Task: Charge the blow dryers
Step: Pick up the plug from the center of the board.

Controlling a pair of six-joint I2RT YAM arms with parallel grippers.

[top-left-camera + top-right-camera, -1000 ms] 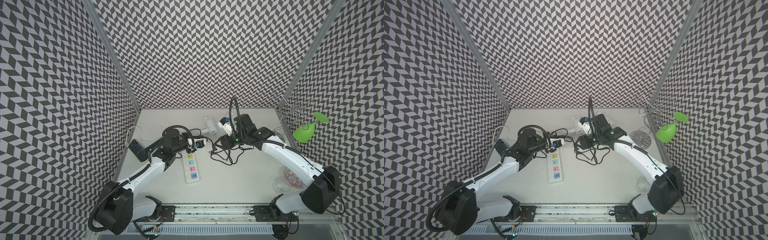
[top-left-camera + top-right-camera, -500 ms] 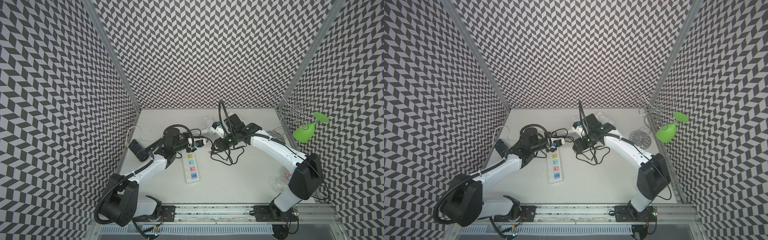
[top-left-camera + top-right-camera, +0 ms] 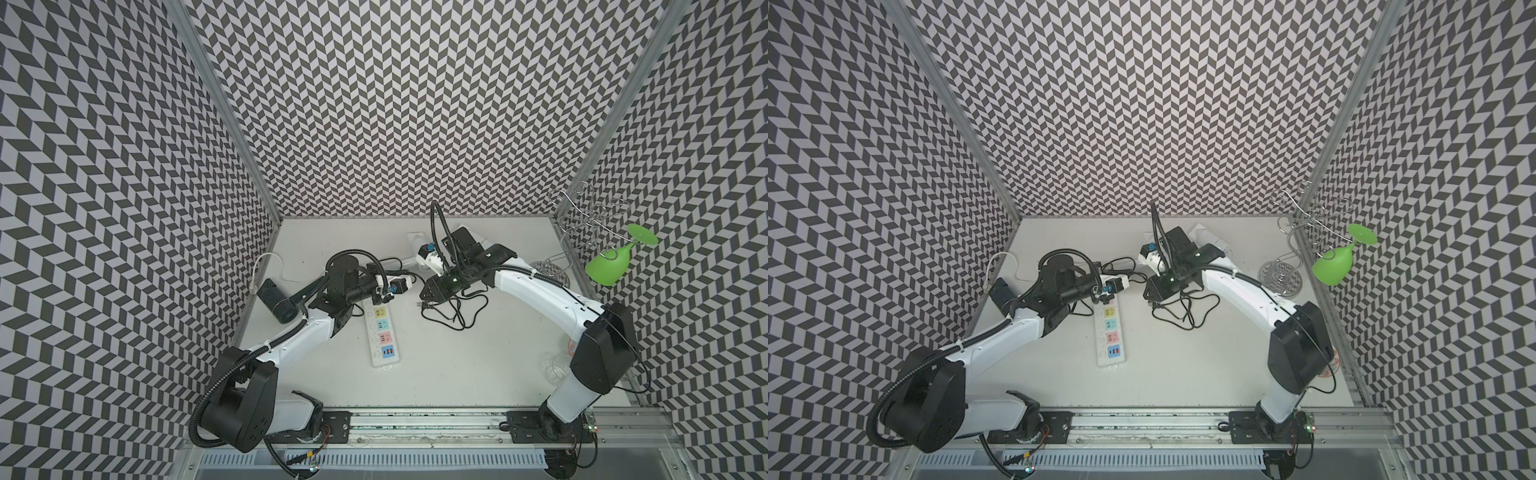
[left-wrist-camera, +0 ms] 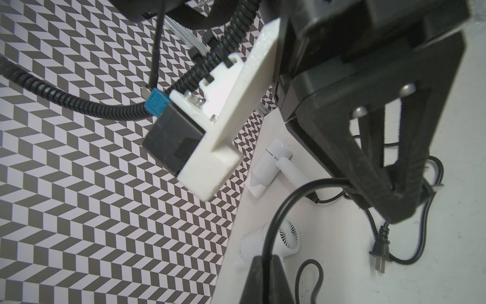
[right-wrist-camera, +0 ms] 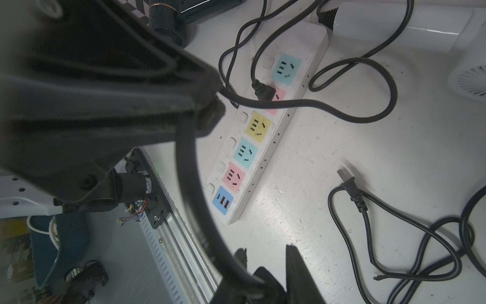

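Note:
My left gripper (image 4: 267, 259) is shut on a black cord (image 4: 278, 210) that runs across to my right gripper (image 5: 265, 254). The right jaws stand narrow around that cord's plug end, well above the table. In both top views the two grippers, left (image 3: 409, 282) and right (image 3: 424, 296), nearly meet over the far end of the power strip (image 3: 384, 332). The dark blow dryer (image 3: 276, 301) lies at the left wall. Two white blow dryers (image 4: 273, 237) (image 4: 271, 160) lie near the back wall. One plug (image 5: 263, 90) sits in a pink socket. Another plug (image 5: 349, 185) lies loose on the table.
Tangled black cords (image 3: 453, 311) spread under the right arm. A wire rack (image 3: 582, 216) holding a green glass (image 3: 611, 262) stands at the back right. A clear glass (image 3: 555, 365) sits beside the right arm's base. A thin white cable (image 3: 270, 266) trails at the left wall.
The right arm has swung left and down to the cord held by the left gripper, and its jaws have narrowed. The left gripper has stayed shut in place.

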